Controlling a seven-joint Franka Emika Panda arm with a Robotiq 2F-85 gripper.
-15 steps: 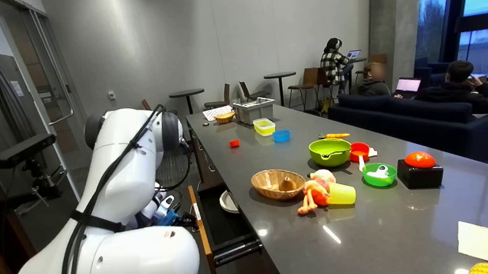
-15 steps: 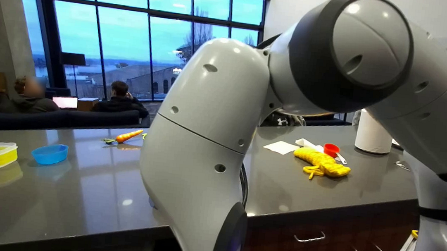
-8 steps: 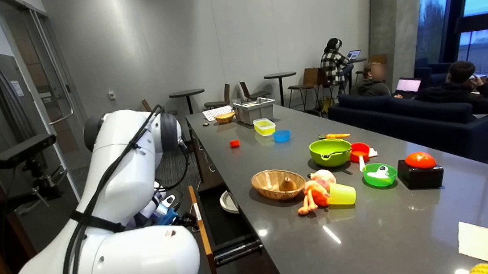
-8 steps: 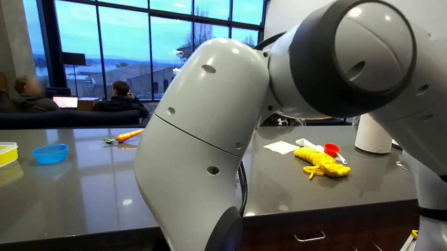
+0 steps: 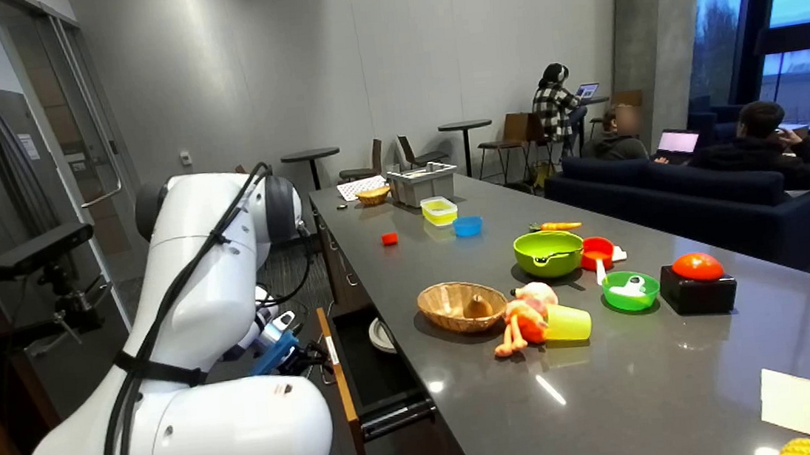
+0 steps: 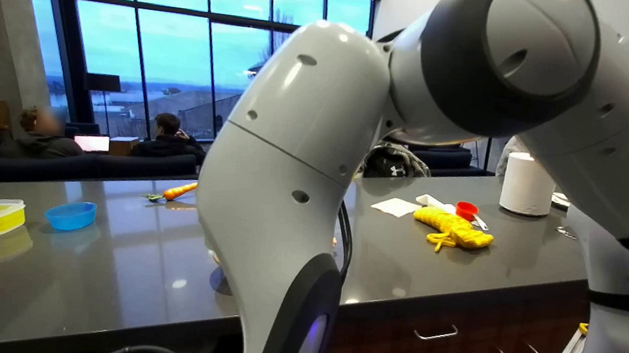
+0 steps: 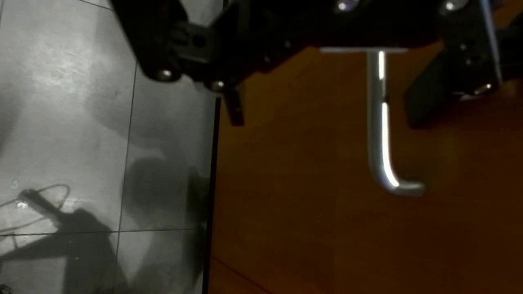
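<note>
That arm (image 5: 240, 444) is glossy white, all smooth rounded links (image 6: 266, 195), dotted with dark oval recesses (image 6: 300, 196) and ringed by a thick dark band (image 6: 448, 68). Black cables (image 5: 216, 237) run along it, and a black strap (image 5: 166, 372) goes round it. The gripper (image 7: 329, 114) is black with shiny screws (image 7: 165, 74), a bright blue piece (image 5: 276, 355) just behind it.

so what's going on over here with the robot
A robot arm has its gripper at the metal handle of a drawer that stands open under a grey counter. In the wrist view its jaws are open, one either side of the handle, gripping nothing. A white dish lies in the drawer, partly hidden by the counter.
</note>
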